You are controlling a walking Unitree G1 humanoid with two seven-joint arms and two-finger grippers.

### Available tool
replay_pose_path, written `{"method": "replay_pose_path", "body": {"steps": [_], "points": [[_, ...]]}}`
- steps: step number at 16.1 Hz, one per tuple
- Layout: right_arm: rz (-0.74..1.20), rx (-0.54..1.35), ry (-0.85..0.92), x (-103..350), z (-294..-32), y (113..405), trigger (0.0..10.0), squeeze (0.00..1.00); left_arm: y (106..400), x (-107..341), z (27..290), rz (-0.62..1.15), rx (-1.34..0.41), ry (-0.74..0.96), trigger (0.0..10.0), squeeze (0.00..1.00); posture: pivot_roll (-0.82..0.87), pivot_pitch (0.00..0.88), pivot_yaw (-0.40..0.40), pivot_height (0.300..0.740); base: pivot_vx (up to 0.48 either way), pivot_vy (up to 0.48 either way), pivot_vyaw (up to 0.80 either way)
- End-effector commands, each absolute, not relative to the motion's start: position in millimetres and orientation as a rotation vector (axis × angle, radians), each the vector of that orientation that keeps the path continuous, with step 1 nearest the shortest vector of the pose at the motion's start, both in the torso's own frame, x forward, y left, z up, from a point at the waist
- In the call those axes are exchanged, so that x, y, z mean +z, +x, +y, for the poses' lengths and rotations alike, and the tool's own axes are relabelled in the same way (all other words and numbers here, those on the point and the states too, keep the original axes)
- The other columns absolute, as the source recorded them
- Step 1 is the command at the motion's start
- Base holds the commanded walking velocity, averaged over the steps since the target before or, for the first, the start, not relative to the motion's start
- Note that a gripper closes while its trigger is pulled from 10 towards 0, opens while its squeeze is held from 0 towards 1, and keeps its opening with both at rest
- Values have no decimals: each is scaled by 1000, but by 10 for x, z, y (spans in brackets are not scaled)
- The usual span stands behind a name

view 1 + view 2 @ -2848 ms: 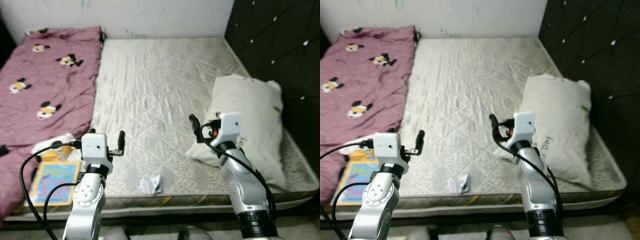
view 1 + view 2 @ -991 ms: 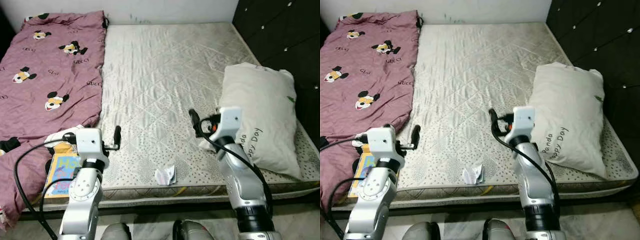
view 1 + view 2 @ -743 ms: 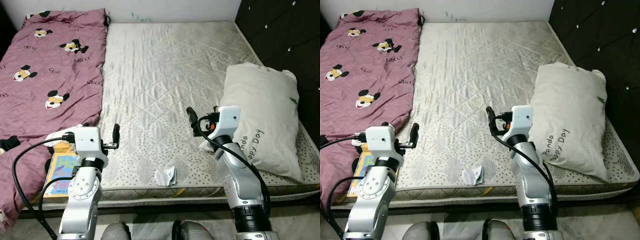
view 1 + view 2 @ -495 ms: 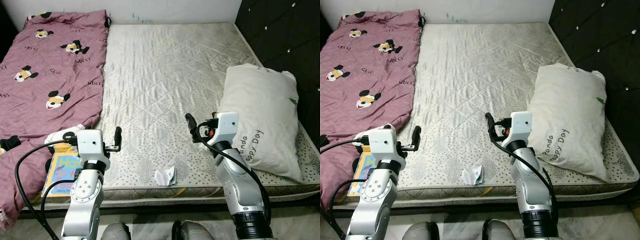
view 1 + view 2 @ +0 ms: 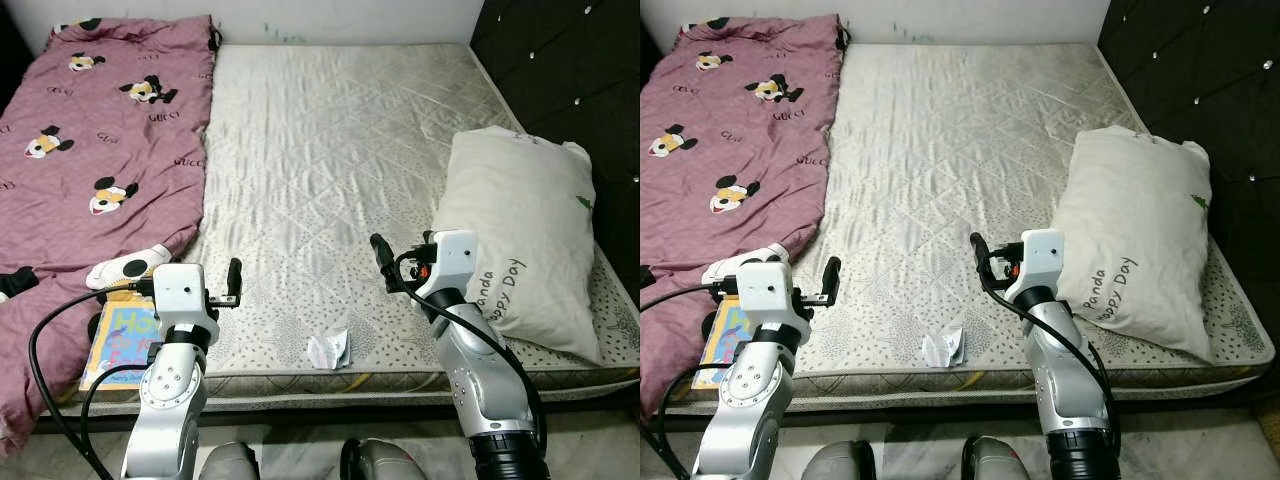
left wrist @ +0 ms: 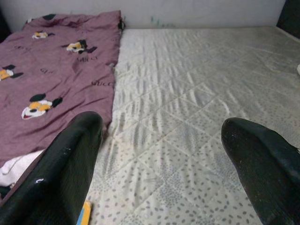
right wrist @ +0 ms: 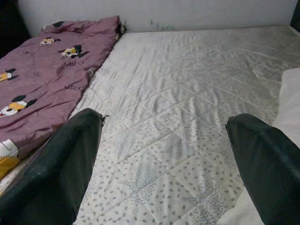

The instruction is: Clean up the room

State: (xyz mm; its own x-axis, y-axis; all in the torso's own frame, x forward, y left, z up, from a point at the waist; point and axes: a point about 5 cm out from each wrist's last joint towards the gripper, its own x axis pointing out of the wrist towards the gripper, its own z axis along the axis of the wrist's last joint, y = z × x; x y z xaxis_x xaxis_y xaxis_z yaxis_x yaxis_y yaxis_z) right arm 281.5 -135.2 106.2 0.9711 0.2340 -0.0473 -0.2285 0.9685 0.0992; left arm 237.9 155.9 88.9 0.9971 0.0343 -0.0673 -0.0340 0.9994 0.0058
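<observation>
A crumpled white paper scrap [image 5: 330, 350] lies on the bare mattress [image 5: 320, 150] near its front edge, between my two arms. My left gripper [image 5: 232, 280] hovers over the front left of the mattress, left of the scrap. In the left wrist view its fingers [image 6: 70, 164] stand wide apart with nothing between them. My right gripper [image 5: 380, 258] is held above and right of the scrap, just left of the white pillow [image 5: 525, 240]. It is open and empty too, as its right wrist view fingers [image 7: 70, 159] show.
A maroon cartoon-mouse blanket [image 5: 90, 150] covers the bed's left side. A colourful book [image 5: 120, 345] and a white-and-black soft item [image 5: 128, 267] lie at the blanket's front corner. A dark tufted headboard [image 5: 560, 70] runs along the right.
The camera has shifted, so the bed sits differently in the picture. Both arms keep about the same raised pose with open fingers. The scrap, book and pillow lie where they were.
</observation>
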Motion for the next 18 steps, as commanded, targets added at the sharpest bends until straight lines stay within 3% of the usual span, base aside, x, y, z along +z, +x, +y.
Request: {"method": "replay_pose_path", "body": {"steps": [1,8,12,18], "points": [[57,246,92,1086,-1338,2803,10000,0,2368,935,1570,56,48,10,10000,0,6,132,-8,725,0,0,0],[66,249,95,1074,-1323,2785,10000,0,2360,935,1573,61,49,11,10000,0,5,146,-5,715,0,0,0],[72,257,93,1067,-1322,2782,10000,0,2368,937,1569,62,51,11,10000,0,4,150,-9,665,0,0,0],[76,267,92,1064,-1311,2765,10000,0,2367,938,1560,63,52,9,10000,0,3,151,-14,645,0,0,0]]}}
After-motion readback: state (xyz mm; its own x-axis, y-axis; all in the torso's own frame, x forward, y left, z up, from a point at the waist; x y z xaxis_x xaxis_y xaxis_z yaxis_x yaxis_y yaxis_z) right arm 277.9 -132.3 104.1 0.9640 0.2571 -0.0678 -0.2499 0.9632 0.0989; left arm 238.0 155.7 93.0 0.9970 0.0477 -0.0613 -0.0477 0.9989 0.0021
